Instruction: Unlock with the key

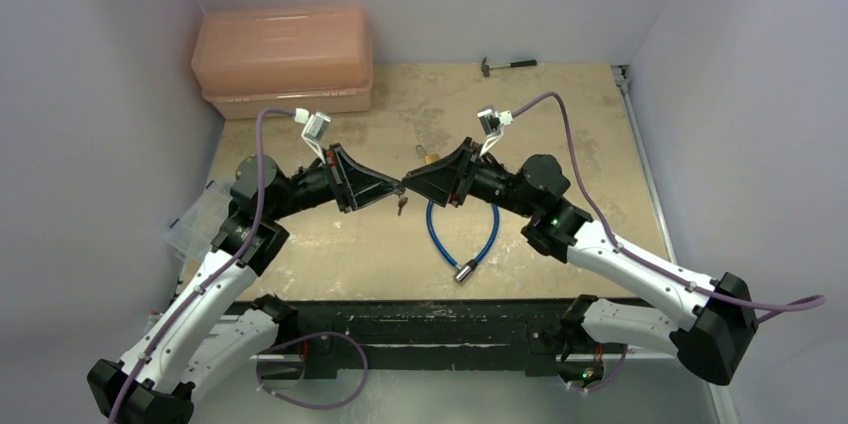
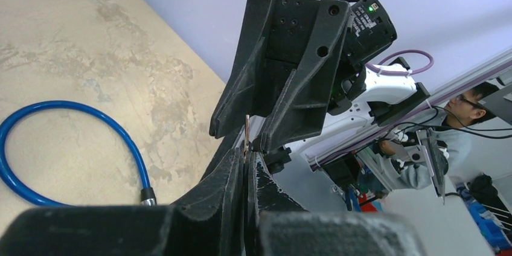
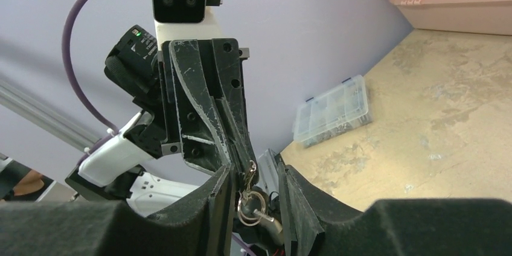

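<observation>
**Worn beige tabletop (image 1: 560, 109), both grippers tip to tip above it**

I see the key (image 2: 246, 134) pinched in my left gripper (image 2: 244, 154), which is clamped tight on it. Its ring (image 3: 248, 203) dangles between the fingers of my right gripper (image 3: 256, 177), which stand narrowly apart. A blue cable (image 1: 440, 234) lies beneath the tips.

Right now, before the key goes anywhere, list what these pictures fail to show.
Padlock: top view, mostly behind the right gripper; keyhole hidden.
Key: left wrist view, edge-on in the left gripper; teeth unreadable.
Blue cable: top view, upper part hidden under the right gripper.
Hammer: top view, too small for detail.
</observation>
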`<state>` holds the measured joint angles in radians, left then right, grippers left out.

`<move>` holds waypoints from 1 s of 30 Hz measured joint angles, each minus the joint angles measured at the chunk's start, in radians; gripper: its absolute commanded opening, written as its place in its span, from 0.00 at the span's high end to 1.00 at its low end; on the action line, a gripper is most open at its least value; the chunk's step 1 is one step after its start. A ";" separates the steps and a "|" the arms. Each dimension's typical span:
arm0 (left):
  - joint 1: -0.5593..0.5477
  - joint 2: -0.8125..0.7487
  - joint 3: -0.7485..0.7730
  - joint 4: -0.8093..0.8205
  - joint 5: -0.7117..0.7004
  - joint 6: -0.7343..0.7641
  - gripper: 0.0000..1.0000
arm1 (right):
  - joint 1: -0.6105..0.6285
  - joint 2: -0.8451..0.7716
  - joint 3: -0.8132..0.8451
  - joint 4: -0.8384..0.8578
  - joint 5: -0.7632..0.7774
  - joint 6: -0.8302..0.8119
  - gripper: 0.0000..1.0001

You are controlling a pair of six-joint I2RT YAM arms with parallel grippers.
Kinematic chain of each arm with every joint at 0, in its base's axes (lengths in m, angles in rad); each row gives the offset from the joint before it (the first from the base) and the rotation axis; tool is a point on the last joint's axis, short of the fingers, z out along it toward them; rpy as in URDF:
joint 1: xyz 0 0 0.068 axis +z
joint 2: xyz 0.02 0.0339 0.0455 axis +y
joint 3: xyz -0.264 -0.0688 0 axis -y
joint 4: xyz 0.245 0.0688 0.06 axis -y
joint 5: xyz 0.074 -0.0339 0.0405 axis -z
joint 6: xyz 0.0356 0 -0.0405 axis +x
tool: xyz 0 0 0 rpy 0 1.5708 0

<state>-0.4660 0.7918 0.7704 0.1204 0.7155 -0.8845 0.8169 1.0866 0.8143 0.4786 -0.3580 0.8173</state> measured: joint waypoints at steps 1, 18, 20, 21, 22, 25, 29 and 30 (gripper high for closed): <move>0.000 0.000 0.000 0.004 0.002 -0.004 1.00 | 0.000 0.000 0.001 0.001 0.000 0.000 0.63; 0.000 0.014 0.000 0.046 0.030 -0.018 0.92 | 0.000 -0.002 0.004 0.034 -0.021 0.012 1.00; 0.000 0.014 0.000 0.049 0.033 -0.018 0.71 | 0.000 -0.004 0.004 0.035 -0.025 0.012 1.00; 0.000 0.014 0.000 0.048 0.031 -0.016 0.64 | 0.000 -0.006 0.004 0.035 -0.027 0.012 1.00; 0.000 0.014 0.000 0.045 0.030 -0.015 0.60 | 0.000 -0.009 0.004 0.035 -0.026 0.010 1.00; 0.000 0.005 -0.013 0.048 0.018 -0.022 0.56 | 0.000 -0.019 0.004 0.029 -0.021 0.010 1.00; 0.000 -0.013 -0.060 0.075 0.009 -0.050 0.58 | 0.000 -0.035 0.004 0.028 -0.008 0.012 1.00; 0.000 -0.013 -0.071 0.087 0.008 -0.059 0.58 | 0.000 -0.036 0.004 0.029 -0.003 0.012 1.00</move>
<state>-0.4664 0.7788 0.6994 0.2077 0.7238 -0.9432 0.8169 1.0508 0.8181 0.5076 -0.3607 0.8291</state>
